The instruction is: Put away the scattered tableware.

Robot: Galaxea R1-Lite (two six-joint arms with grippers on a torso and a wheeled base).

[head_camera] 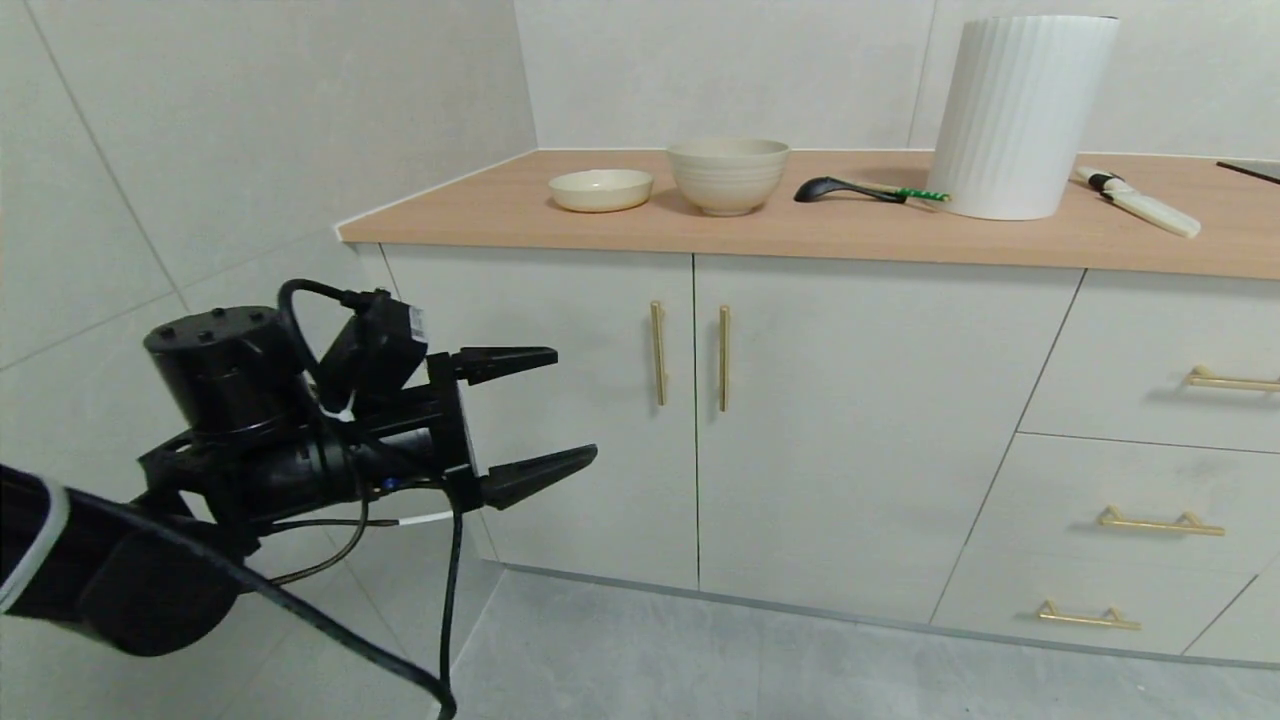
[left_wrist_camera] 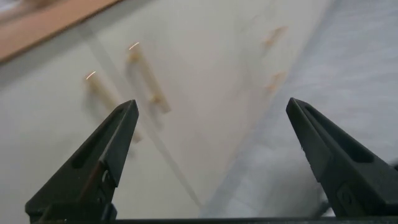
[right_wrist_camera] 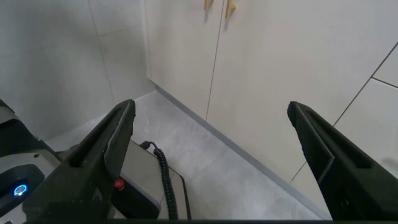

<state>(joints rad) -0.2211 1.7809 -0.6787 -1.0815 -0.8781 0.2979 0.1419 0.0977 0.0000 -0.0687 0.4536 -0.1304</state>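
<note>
Judging by its aim, the left gripper (head_camera: 575, 405), at eight o'clock of the head view, was lining up on the cupboard handles (head_camera: 659, 352), its fingers (head_camera: 535, 470) spread wide and empty. To do this well it should probably square up to one handle, bring a finger to either side of the bar, close firmly, and pull along the door's arc rather than straight back. The right gripper (right_wrist_camera: 210, 107) hung low over the floor (right_wrist_camera: 236, 186) before the cupboard, its fingers likewise parted with nothing between them. The tableware lay on the desk (head_camera: 800, 232), from twelve to two o'clock, well apart from both grippers. There was one shallow dish (head_camera: 600, 188), one bowl (head_camera: 727, 172) just beside it, and one black ladle (head_camera: 865, 190) whose green-wrapped handle reached one white ribbed container (head_camera: 1020, 115). One cream utensil (head_camera: 1140, 203), perhaps a sheathed knife, lay at the container's three o'clock. Two upright door handles and three drawer handles (head_camera: 1160, 522) showed.
</note>
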